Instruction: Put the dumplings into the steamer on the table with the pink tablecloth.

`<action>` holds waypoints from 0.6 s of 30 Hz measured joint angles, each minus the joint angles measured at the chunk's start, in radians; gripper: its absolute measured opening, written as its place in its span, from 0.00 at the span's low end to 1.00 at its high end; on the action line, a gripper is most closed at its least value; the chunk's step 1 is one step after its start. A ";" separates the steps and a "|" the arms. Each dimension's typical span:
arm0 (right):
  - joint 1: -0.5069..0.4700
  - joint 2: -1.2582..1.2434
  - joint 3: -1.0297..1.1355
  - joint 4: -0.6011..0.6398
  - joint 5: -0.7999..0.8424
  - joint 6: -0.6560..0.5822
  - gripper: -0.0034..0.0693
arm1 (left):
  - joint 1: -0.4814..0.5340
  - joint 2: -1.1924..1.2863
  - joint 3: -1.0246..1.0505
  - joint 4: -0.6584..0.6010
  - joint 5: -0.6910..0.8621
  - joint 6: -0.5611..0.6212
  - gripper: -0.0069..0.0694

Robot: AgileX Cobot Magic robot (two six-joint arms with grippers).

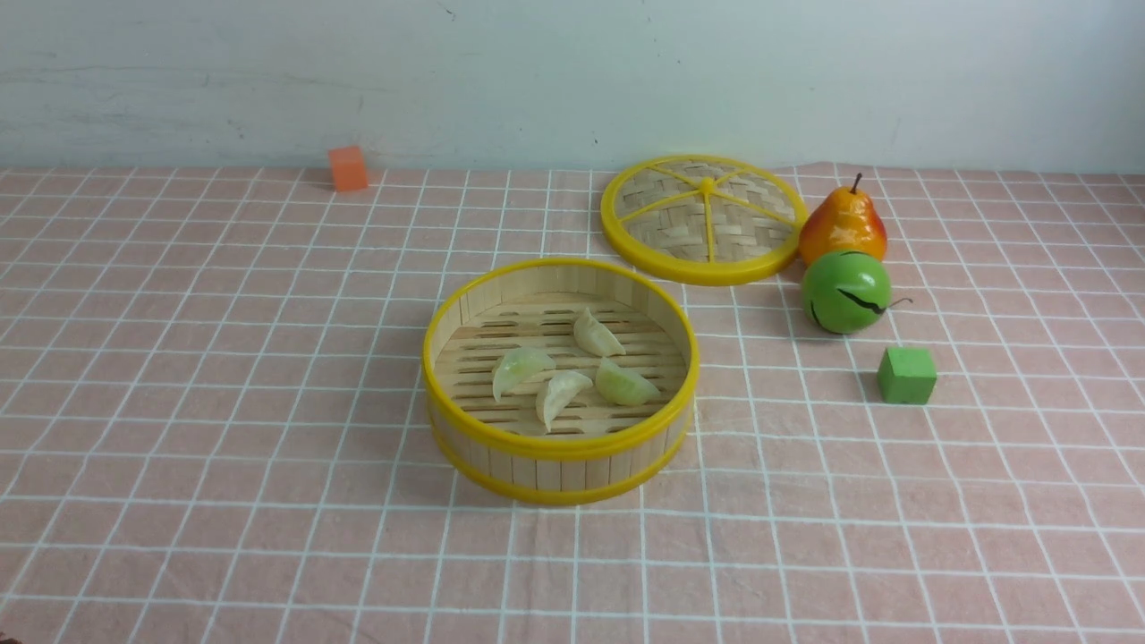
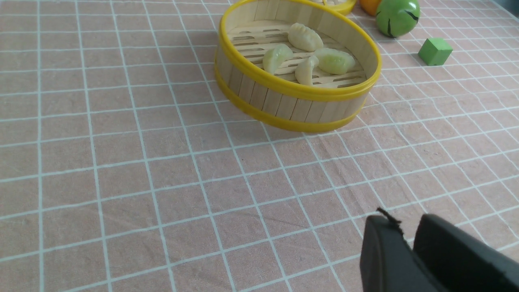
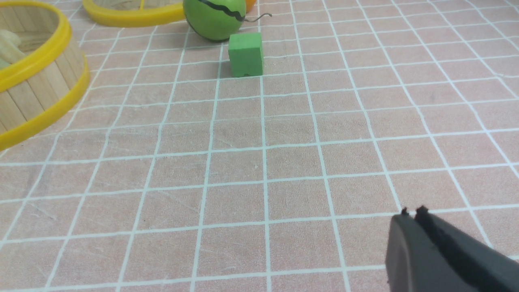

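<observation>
Inside the steamer [image 1: 562,447], a round basket of pale slats with yellow rims that serves as the landmark, lie four dumplings [image 1: 562,396], crescent-shaped and pale green to whitish, grouped on the slotted floor. Three are set in a loose row toward the robot's side, and the fourth rests farther back. Beneath the steamer, the pink tablecloth [image 1: 250,519] shows a grid of white lines. Behind the steamer and to its right is a woven lid [image 1: 666,215] with yellow spokes; a red-orange pear [image 1: 843,228] stands at the lid's right, with a green ball-shaped fruit [image 1: 847,292] in front of it. Right of the steamer sits a green cube [image 1: 907,376], nearer than the fruit. Beyond the steamer to the left, near the wall, is an orange block [image 1: 348,169]. Well apart from the steamer, on the robot's side of it, is the left gripper [image 2: 401,239], a narrow gap between its fingertips and no dumpling in its jaws. The right gripper [image 3: 413,217] is clenched with nothing held, its jaws likewise well apart from the steamer and from the dumplings within it.
</observation>
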 joint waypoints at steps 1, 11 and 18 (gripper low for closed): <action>0.000 0.000 0.000 0.000 0.000 0.000 0.06 | 0.000 0.000 0.000 0.000 0.000 0.000 0.24; 0.000 0.000 0.000 0.000 0.000 0.000 0.08 | 0.023 -0.004 0.063 -0.016 -0.065 0.000 0.24; 0.000 0.000 0.000 0.000 0.000 0.000 0.09 | 0.260 -0.102 0.272 -0.049 -0.466 0.000 0.07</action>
